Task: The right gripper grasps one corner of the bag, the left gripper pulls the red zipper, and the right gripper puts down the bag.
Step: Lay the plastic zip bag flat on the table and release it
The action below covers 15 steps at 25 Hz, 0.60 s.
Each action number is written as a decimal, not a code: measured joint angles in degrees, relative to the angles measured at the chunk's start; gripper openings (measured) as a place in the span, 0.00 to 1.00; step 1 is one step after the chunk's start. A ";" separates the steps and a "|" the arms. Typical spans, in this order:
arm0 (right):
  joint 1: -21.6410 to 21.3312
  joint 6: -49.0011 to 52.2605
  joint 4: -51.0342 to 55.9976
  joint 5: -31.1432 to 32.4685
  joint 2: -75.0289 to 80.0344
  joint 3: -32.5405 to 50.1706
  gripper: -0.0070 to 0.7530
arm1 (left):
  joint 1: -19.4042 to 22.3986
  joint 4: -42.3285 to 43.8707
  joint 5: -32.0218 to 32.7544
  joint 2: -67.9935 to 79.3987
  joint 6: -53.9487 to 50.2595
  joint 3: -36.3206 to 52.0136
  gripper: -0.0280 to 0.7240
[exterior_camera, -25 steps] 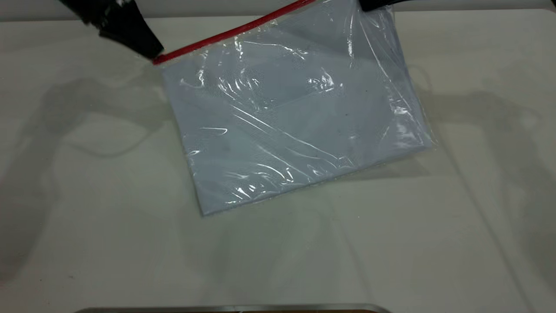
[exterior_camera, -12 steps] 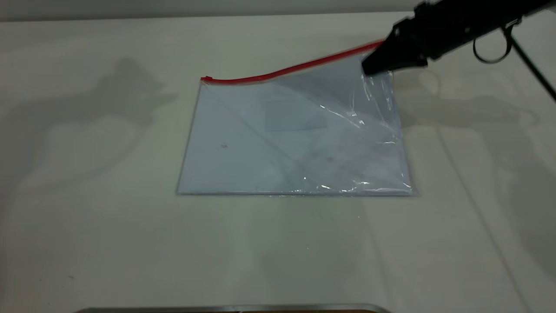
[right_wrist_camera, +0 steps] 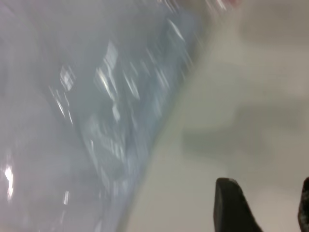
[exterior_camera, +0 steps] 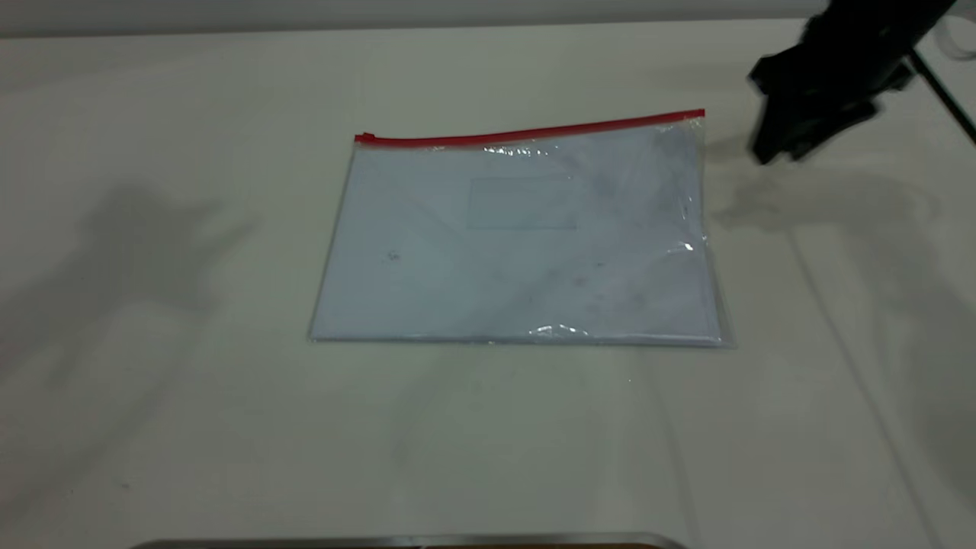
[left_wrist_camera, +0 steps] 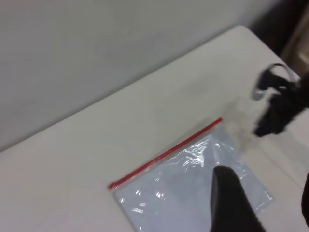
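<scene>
exterior view – bag (exterior_camera: 518, 244): lies flat on the table (exterior_camera: 152, 396), long edges roughly level across the view, a faint label window in its upper half
exterior view – red zipper (exterior_camera: 534, 133): runs along the far long edge; small slider tab at its left end
exterior view – corner of the bag (exterior_camera: 698, 118): right end of the red strip, down on the table, touching no gripper
exterior view – right gripper (exterior_camera: 774, 149): above the table near that corner, apart from the bag, holding nothing
left wrist view – left gripper (left_wrist_camera: 270, 212): raised well above the table; one dark finger (left_wrist_camera: 231, 203) over the bag (left_wrist_camera: 183, 183), the other at the frame edge, a wide gap between them, nothing held
left wrist view – right gripper (left_wrist_camera: 270, 123): just beyond the zipper's (left_wrist_camera: 164, 154) far end, clear of the bag
right wrist view – right gripper (right_wrist_camera: 265, 208): fingers spread, bare table (right_wrist_camera: 231, 106) between them; blurred, but the glossy sheet beside them appears to be the bag (right_wrist_camera: 87, 106)
</scene>
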 joint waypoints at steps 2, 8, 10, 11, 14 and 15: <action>0.86 9.08 -5.43 8.80 -3.82 0.00 0.50 | 0.00 3.20 0.00 -4.14 -3.72 2.50 0.60; 4.62 10.37 -5.34 24.79 -12.65 0.00 0.50 | 0.00 10.69 0.00 -16.45 -9.52 17.43 0.60; 5.88 10.43 -4.18 25.40 -15.50 0.52 0.51 | 0.00 12.32 0.00 -20.87 -10.31 23.52 0.60; 6.78 10.43 -3.64 25.46 -16.89 1.21 0.51 | 0.00 13.12 0.00 -23.42 -10.46 27.00 0.60; 10.03 10.81 -2.90 25.57 -22.43 5.05 0.51 | 0.00 16.19 0.00 -31.10 -10.68 36.98 0.60; 11.28 11.27 -2.84 25.57 -24.06 6.56 0.51 | 0.00 17.79 0.00 -33.94 -10.76 40.35 0.60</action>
